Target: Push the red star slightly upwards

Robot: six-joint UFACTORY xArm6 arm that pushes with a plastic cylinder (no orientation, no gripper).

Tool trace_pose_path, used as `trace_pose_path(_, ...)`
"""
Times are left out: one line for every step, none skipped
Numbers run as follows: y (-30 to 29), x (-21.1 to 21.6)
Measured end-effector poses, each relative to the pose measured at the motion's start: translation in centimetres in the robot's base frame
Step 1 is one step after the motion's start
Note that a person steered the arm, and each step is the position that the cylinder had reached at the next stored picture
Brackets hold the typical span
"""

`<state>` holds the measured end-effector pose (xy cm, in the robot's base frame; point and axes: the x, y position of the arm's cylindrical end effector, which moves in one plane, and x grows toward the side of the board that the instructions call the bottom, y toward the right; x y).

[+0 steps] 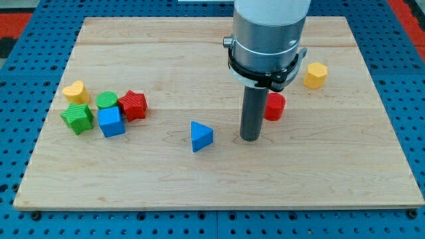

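On the wooden board (pixel 219 179), which lies over a blue perforated surface (pixel 26 60), no brand, label or writing can be read, and nothing here serves as a container; the blocks all sit loose on the bare wood. My tip (pixel 250 139) rests on the board a little right of centre, at the end of a straight dark rod hanging from a grey cylindrical housing, and being a plain rod it has nothing to clench or release and holds nothing. Just beside the rod on the view's right is a red round block (pixel 275 106), partly hidden behind it; whether the rod touches it cannot be told. To the view's left of my tip, near but apart, stands a blue triangle (pixel 201 135). Toward the view's upper right a yellow hexagon (pixel 316 75) sits alone, well apart from my tip. The red star (pixel 133 105) is far off at the view's left, in a tight cluster: a green round block (pixel 106 100) just beside it on its left, a blue cube (pixel 111 122) below and touching or nearly so, a green block (pixel 78 118) further left, and a yellow heart (pixel 76 90) at the cluster's upper left.
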<state>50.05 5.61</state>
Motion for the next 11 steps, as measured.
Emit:
trace_pose_path(0.0,-0.3)
trace_pose_path(0.0,-1.1)
trace_pose_path(-1.3,-1.2)
trace_pose_path(-3.8,-2.0)
trace_pose_path(-7.3,-3.5)
trace_pose_path(-10.6,-3.4)
trace_pose_path(-14.3,-2.1)
trace_pose_path(-18.5,-1.9)
trace_pose_path(-20.5,-2.0)
trace_pose_path(-21.5,-4.1)
trace_pose_path(-20.2,-5.8)
